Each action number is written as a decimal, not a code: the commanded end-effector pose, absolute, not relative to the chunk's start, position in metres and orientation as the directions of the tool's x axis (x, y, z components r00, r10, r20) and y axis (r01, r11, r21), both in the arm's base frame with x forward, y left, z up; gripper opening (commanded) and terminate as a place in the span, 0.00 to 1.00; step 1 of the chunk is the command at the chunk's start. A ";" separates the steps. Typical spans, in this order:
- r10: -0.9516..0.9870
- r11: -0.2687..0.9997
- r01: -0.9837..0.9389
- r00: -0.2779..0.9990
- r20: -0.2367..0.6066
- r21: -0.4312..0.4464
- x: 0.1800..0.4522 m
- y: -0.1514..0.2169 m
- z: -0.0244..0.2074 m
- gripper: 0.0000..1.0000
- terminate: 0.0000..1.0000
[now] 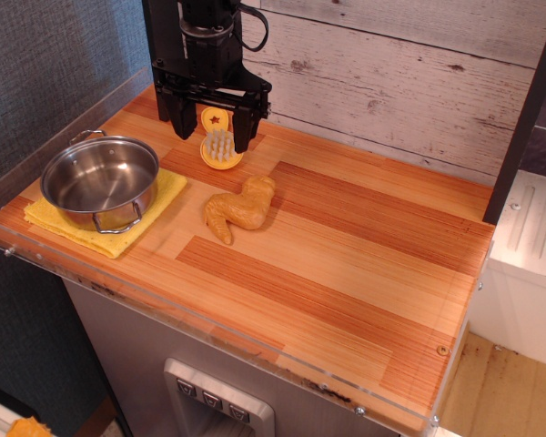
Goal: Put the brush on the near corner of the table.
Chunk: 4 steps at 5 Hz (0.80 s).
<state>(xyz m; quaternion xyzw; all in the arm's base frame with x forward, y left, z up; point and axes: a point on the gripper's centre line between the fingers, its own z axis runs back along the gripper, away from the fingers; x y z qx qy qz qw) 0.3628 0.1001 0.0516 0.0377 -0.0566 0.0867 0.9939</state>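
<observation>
Where black claw straddles: yellow plastic brush, pale bristles.

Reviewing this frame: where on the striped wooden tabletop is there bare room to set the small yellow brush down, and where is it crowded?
The right half of the striped wooden table is bare, from the tan chicken-wing toy to the right and near rims. The left side is crowded: a steel pot on a yellow cloth, the small yellow brush, and the black gripper open astride it.
</observation>
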 end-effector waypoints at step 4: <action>0.326 0.944 -0.328 0.941 0.096 0.013 0.381 0.121 0.016 1.00 0.00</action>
